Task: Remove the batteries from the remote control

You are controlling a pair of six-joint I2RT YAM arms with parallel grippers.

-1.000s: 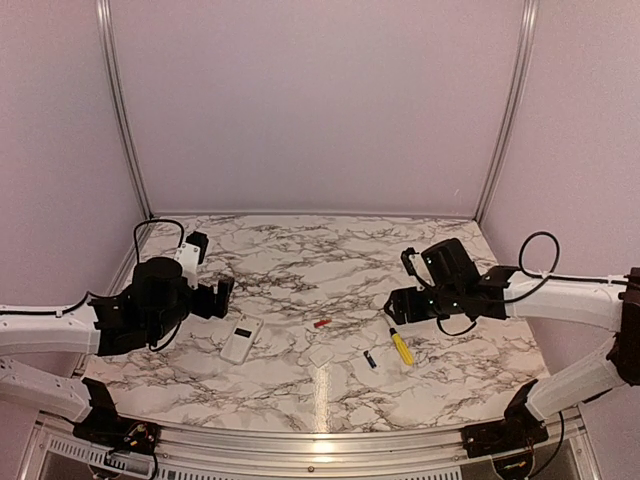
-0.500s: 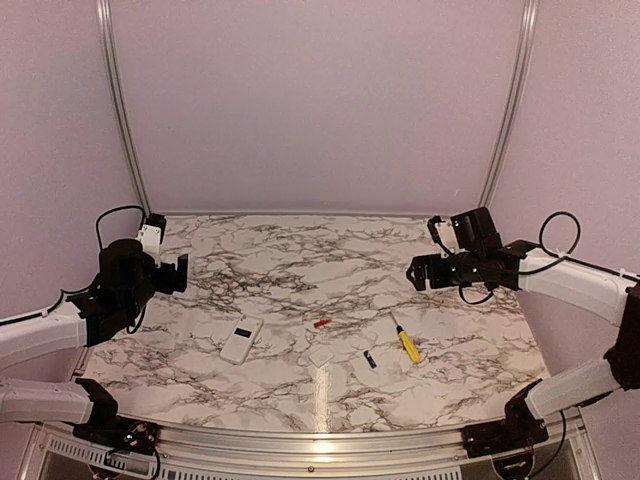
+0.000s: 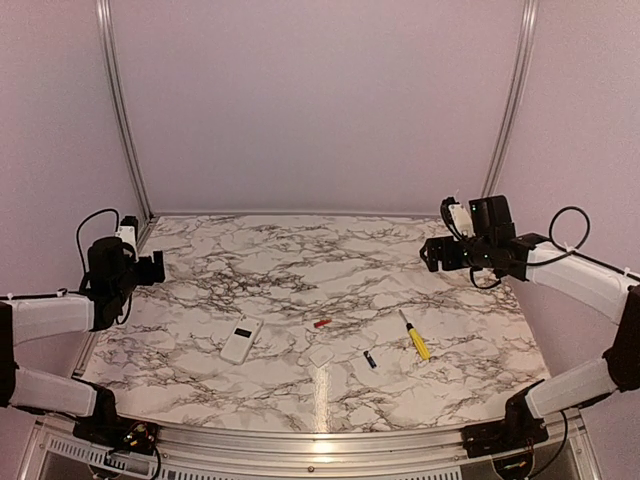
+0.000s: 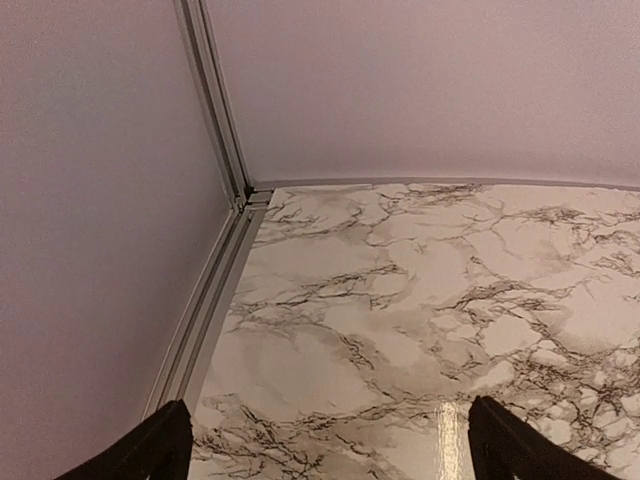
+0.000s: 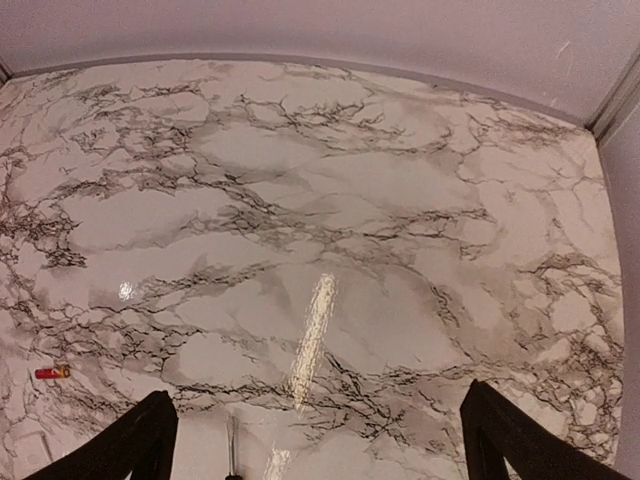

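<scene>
- The left gripper (image 3: 156,268) hangs over the far-left edge of the marble tabletop (image 3: 300,260). In its wrist view the two dark fingers (image 4: 150,450) stand wide apart with only bare marble between them, so it has hold of nothing.
- The remote control (image 3: 241,340) lies flat on the marble, left of centre. Its plain white side faces up, with a small dark rectangle near its far end. It is well apart from both grippers.
- The red battery (image 3: 321,323) lies loose on the table to the right of the remote control, apart from it. It also shows at the lower left of the right wrist view (image 5: 52,372).
- A small white cover piece (image 3: 320,355) lies just nearer the arm bases than the red battery.
- The dark battery (image 3: 370,360) lies on the marble, between the white cover piece and the screwdriver.
- The yellow-handled screwdriver (image 3: 414,337) lies flat, its thin shaft pointing toward the back of the table. A thin dark line at the bottom edge of the right wrist view may be its tip, but it is too small to be sure.
- The right gripper (image 3: 428,254) is raised over the far-right part of the table. Its fingers (image 5: 520,440) are spread wide and grasp nothing.
</scene>
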